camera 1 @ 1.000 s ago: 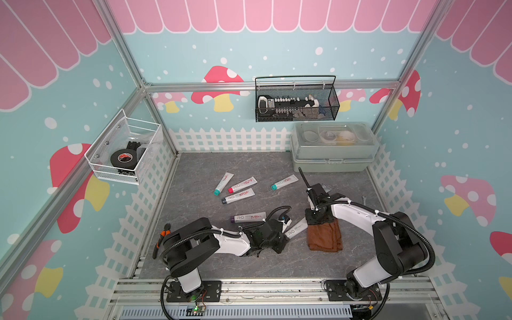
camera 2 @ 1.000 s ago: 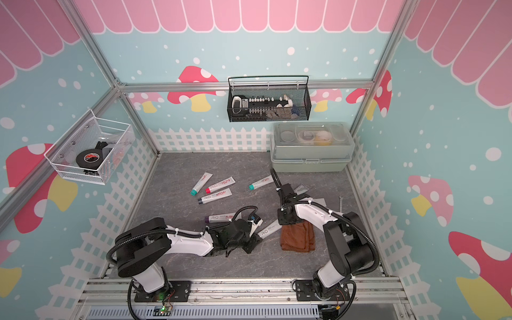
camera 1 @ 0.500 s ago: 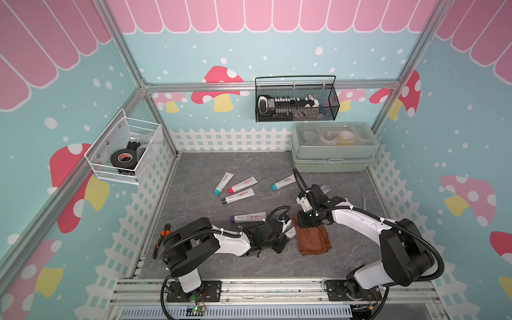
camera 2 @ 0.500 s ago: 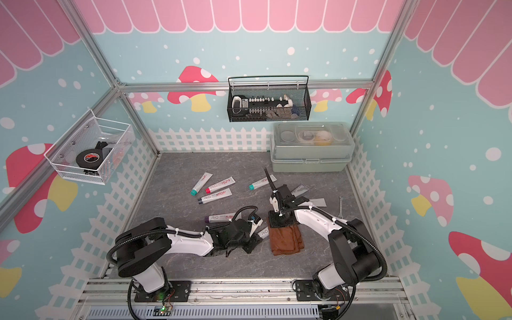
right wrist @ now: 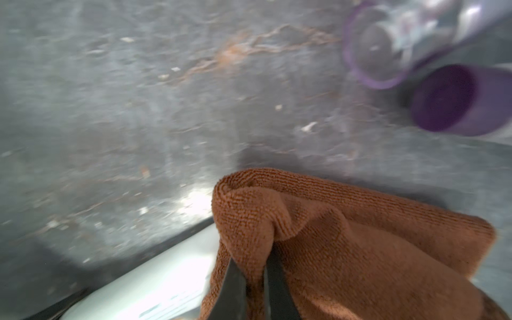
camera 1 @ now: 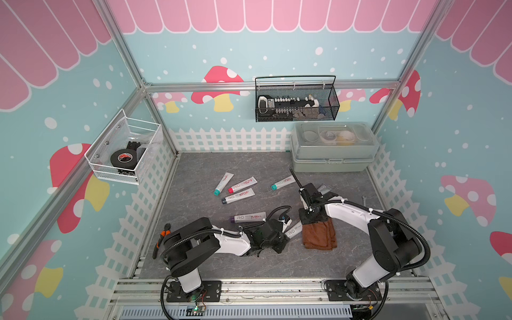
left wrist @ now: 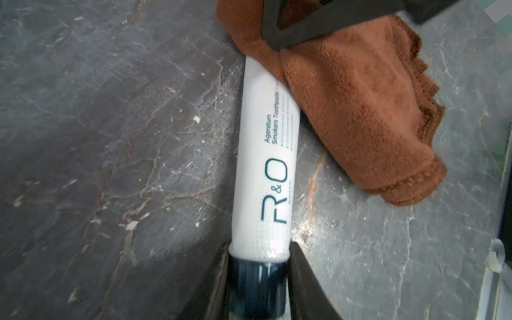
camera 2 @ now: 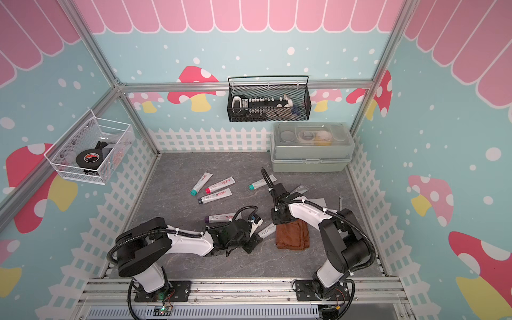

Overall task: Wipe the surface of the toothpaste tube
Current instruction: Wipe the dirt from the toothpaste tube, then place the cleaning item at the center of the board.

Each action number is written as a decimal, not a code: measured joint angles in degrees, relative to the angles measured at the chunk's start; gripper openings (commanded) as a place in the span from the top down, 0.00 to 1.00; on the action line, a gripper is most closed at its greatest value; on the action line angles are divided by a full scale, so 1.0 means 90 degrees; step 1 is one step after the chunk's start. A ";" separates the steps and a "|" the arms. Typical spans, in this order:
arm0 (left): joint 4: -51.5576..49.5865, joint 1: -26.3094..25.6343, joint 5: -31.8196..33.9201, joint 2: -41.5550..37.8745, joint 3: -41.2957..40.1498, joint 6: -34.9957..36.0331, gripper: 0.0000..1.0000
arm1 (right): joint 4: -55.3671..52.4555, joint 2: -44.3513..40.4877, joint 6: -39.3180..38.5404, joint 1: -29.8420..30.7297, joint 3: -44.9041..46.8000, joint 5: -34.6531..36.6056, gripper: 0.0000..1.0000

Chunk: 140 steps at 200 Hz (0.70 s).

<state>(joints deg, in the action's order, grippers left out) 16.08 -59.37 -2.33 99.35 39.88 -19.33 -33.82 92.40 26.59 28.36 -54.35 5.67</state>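
A white toothpaste tube (left wrist: 266, 155) with a dark blue cap (left wrist: 256, 279) lies on the grey floor, near the front in both top views (camera 1: 294, 229) (camera 2: 268, 230). My left gripper (left wrist: 259, 246) is shut on its cap end. My right gripper (right wrist: 253, 257) is shut on a folded brown cloth (right wrist: 346, 243), pinching a ridge of it. In the left wrist view the cloth (left wrist: 360, 110) covers the tube's far end. From above, the cloth (camera 1: 318, 235) lies just right of the tube, under the right gripper (camera 1: 310, 220).
A purple-capped tube (camera 1: 250, 217) lies just behind the left gripper. Several more tubes (camera 1: 238, 187) lie further back. A grey lidded box (camera 1: 332, 155) stands at the back right. Pliers (camera 1: 160, 241) lie front left, a small wrench (camera 1: 364, 200) at the right.
My right gripper dragged the cloth left onto the tube's end, then came back slightly to the right. The left gripper and the tube have stayed put.
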 measured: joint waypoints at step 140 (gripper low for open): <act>-0.0041 0.0000 0.0000 0.0049 0.0075 0.0000 0.69 | 0.0386 -0.0806 0.0022 0.0155 0.0631 -0.2368 0.93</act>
<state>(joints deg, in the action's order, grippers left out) 15.70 -59.37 -2.33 99.79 40.56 -19.33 -30.35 85.14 26.79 29.76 -48.66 -15.64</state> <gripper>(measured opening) 0.308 0.090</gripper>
